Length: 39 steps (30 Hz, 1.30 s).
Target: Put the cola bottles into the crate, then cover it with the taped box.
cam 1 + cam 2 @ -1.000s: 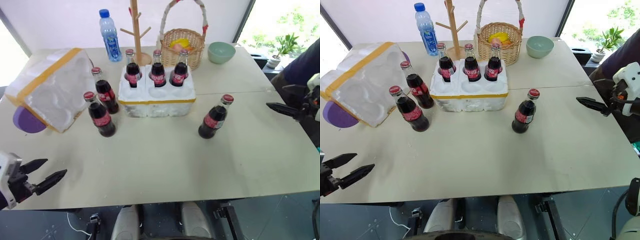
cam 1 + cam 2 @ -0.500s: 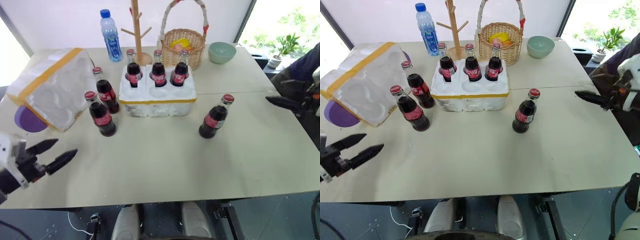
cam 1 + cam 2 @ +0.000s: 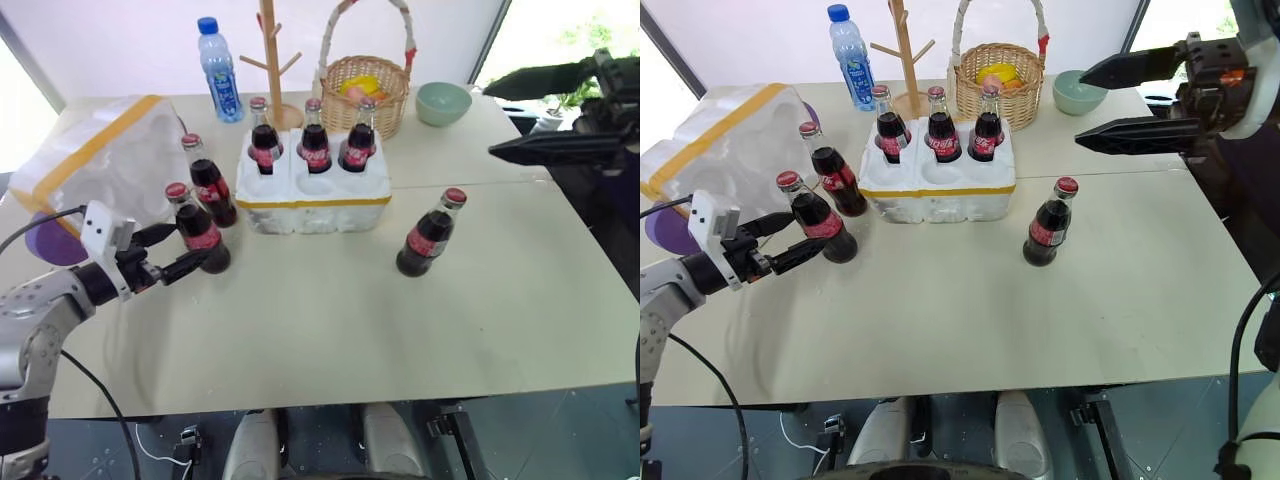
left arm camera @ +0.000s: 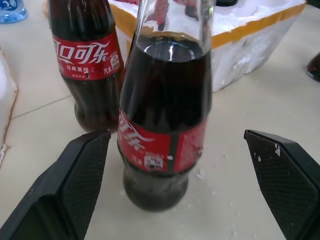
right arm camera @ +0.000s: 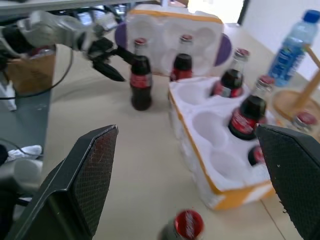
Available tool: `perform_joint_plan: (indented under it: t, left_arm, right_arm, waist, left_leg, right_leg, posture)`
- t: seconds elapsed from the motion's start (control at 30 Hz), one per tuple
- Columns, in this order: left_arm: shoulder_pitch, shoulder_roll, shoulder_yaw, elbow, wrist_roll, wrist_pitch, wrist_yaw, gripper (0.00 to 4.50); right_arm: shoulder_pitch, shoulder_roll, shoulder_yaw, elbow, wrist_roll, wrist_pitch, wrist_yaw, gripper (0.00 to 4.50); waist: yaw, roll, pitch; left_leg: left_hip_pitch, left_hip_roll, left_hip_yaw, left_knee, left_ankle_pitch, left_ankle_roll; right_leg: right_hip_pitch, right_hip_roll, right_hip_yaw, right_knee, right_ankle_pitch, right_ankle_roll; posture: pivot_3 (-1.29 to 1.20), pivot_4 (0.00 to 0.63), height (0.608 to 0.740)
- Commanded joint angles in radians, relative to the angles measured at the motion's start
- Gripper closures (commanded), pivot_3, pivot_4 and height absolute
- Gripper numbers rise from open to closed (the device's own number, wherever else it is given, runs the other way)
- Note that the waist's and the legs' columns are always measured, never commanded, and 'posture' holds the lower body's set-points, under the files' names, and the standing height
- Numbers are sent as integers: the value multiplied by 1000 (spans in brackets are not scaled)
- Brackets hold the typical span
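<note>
The crate [image 3: 316,198] stands mid-table with three cola bottles [image 3: 316,148] in its back wells; its front wells are bare. Left of it stand two more bottles, one nearer the crate [image 3: 210,182] and one in front [image 3: 202,232]. Another bottle [image 3: 430,236] stands at the crate's right front. My left gripper [image 3: 193,243] is open, level, with its fingers on either side of the front left bottle [image 4: 162,125], not touching it. My right gripper [image 3: 1080,112] hangs open high over the table's back right, pointing left. The taped box [image 3: 100,175] lies tilted at far left.
Along the back stand a blue-capped water bottle [image 3: 218,70], a wooden peg stand [image 3: 270,60], a wicker basket [image 3: 368,90] and a green bowl [image 3: 443,103]. A purple object [image 3: 48,242] pokes out from under the taped box. The table's front half is bare.
My left gripper has moved forward and to the right, up to the front left bottle. My right gripper has risen and swung left over the table, now pointing left.
</note>
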Motion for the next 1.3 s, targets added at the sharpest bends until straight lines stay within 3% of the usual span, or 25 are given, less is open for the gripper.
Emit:
perform_joint_plan:
  t: [0.03,0.33,0.43,0.47,0.5,0.57,0.7,0.8,0.97,1.1,1.3]
  left_arm:
    - [-54,-25,-42,40,36,-56,-13,31]
    - [-149,-95,-118,164,108,-127,-16,31]
    - [-141,-94,-108,156,100,-127,-33,854]
    - [-137,-89,-105,147,96,-119,-36,1359]
    - [-129,-77,-101,129,83,-96,-47,1690]
    - [-114,-55,-93,96,59,-58,-72,1690]
    - [-76,41,-67,-91,-133,135,-189,1690]
    - [-152,35,-67,-156,-245,228,-170,1690]
    - [-432,-170,-141,-86,-244,227,12,1690]
    - [-604,-342,-230,110,-89,92,98,1690]
    - [-777,-469,-317,432,130,-164,121,1690]
  right_arm:
    - [-26,7,-33,-82,67,46,-23,0]
    - [0,18,-32,-178,133,92,-63,0]
    - [6,18,-34,-185,153,114,-80,0]
    - [7,18,-37,-187,163,125,-86,0]
    - [13,18,-38,-194,169,127,-91,0]
    - [26,16,-40,-209,170,120,-95,0]
    - [49,20,-42,-231,169,95,-111,0]
    - [58,29,-40,-231,167,86,-125,0]
    - [85,48,-39,-250,162,70,-162,0]
    - [100,59,-57,-268,181,80,-198,0]
    - [136,69,-75,-299,196,85,-255,0]
  waist:
    - [3,0,0]
    - [17,0,0]
    - [23,0,0]
    - [23,0,0]
    - [24,0,0]
    - [23,-1,0]
    - [19,-1,1]
    - [29,-3,2]
    - [50,-6,4]
    - [50,-7,4]
    - [46,-8,5]
  left_leg:
    - [0,0,0,0,0,0]
    - [0,0,0,1,0,0]
    - [0,0,0,1,0,0]
    - [0,0,0,1,0,0]
    - [0,0,0,1,0,0]
    - [0,0,0,1,0,0]
    - [-1,1,1,1,0,0]
    - [-2,1,0,1,0,0]
    - [-1,0,-2,8,0,0]
    - [-2,-1,-4,14,-1,2]
    - [-3,-1,-5,14,-1,2]
  right_leg:
    - [0,0,0,0,0,0]
    - [0,0,0,1,0,0]
    - [0,0,0,1,0,0]
    - [0,0,0,1,0,0]
    - [0,0,0,1,0,0]
    - [0,0,0,1,0,0]
    - [-2,0,1,1,0,0]
    - [-2,0,0,2,0,0]
    - [3,1,-1,4,1,0]
    - [4,1,-1,6,3,5]
    - [3,3,-1,8,3,5]
  posture:
    - [0,150,740]
    - [0,150,740]
    - [0,150,740]
    - [0,150,740]
    - [0,150,740]
    - [0,150,740]
    - [0,150,740]
    - [0,150,740]
    - [0,150,740]
    - [0,150,740]
    - [0,150,740]
